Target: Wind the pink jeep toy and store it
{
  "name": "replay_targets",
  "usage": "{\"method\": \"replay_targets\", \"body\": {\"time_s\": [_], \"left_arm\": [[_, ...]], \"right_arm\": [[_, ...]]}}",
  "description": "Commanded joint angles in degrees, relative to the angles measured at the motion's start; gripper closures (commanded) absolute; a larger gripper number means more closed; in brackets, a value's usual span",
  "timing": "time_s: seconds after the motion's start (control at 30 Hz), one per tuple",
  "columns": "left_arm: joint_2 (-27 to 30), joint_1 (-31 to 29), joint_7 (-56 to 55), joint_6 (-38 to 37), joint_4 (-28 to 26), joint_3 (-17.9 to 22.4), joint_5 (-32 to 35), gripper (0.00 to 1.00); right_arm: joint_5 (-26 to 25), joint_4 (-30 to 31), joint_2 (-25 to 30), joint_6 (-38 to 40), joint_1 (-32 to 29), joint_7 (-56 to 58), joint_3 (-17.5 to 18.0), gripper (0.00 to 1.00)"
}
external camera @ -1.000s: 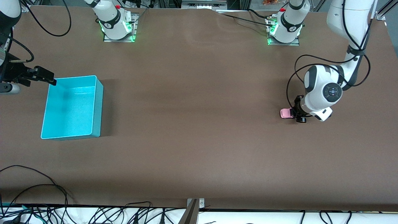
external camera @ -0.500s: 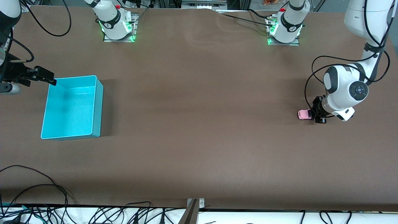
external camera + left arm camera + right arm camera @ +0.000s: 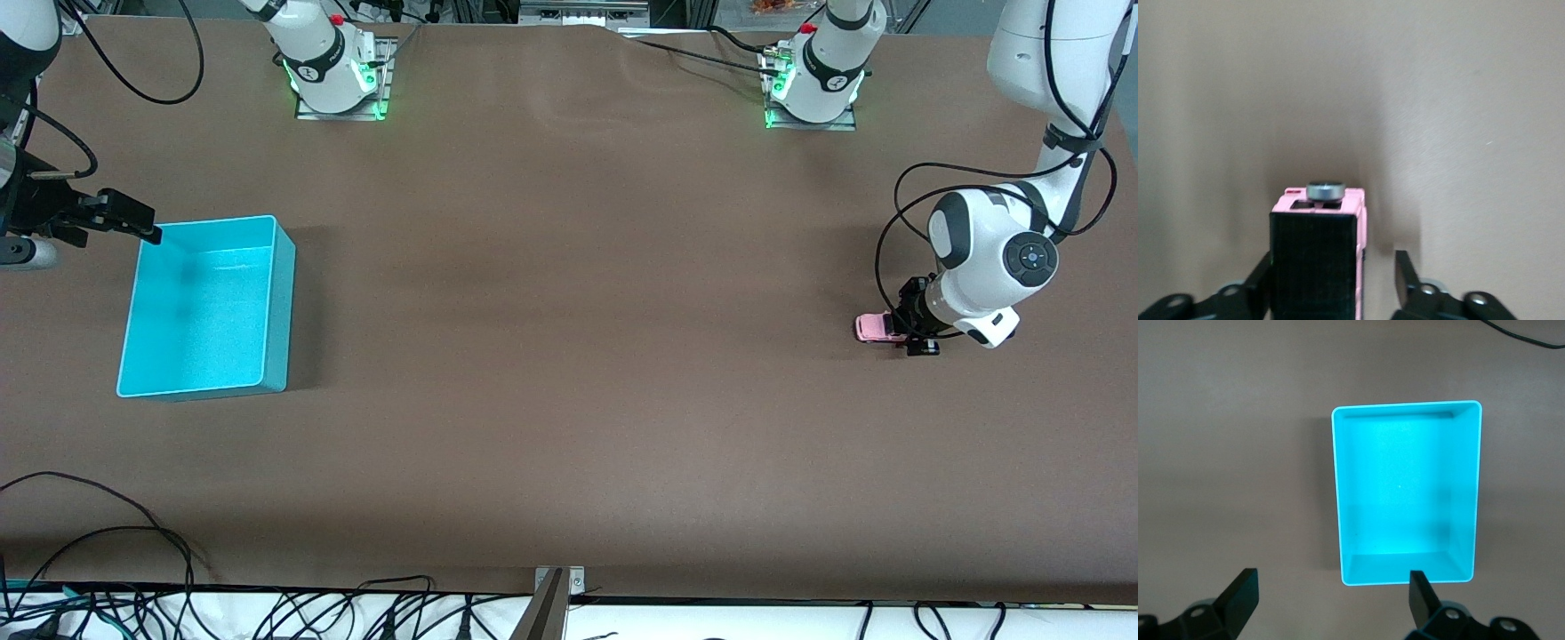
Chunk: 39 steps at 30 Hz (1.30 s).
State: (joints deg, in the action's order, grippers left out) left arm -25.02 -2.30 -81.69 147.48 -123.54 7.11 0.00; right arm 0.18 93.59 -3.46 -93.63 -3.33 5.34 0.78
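Pink jeep toy (image 3: 876, 327) sits on the table (image 3: 569, 400) at the left arm's end, wheels down. Left gripper (image 3: 1331, 280) is low around it, but the left wrist view shows a gap between one finger (image 3: 1406, 277) and the body, so jaws look spread, not clamped. Risk: jeep rolls off uncaught, or a lopsided close twists it. Turquoise bin (image 3: 206, 307) lies well apart at the right arm's end; right gripper (image 3: 1328, 597) waits over its edge, fingers apart, empty.
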Motion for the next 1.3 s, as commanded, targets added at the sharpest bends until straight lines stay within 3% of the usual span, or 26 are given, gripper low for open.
{"method": "replay_targets", "body": {"time_s": [0.0,0.27,0.53,0.83,1.27], "left_arm": [[3.3,-1.5,1.5,-7.5,4.4,0.0,1.3,0.0],[8.1,-1.5,5.8,-24.9,12.1,-0.1,1.3,0.0],[8.8,-1.5,12.7,-34.7,21.0,-0.3,1.3,0.0],[10.2,-1.5,26.6,-39.1,28.5,-0.3,0.8,0.0],[11.6,-0.6,57.1,-39.8,31.4,-0.7,0.9,0.0]], "right_arm": [[0.6,-0.8,-0.2,0.6,0.0,0.4,0.1,0.0],[0.6,-0.8,-0.3,0.6,0.0,0.4,0.1,0.0],[0.6,-0.8,-0.2,0.6,0.0,0.5,0.1,0.0],[0.6,-0.8,-0.2,0.6,0.0,0.5,0.1,0.0],[0.6,-0.8,-0.2,0.6,0.0,0.5,0.1,0.0]]}}
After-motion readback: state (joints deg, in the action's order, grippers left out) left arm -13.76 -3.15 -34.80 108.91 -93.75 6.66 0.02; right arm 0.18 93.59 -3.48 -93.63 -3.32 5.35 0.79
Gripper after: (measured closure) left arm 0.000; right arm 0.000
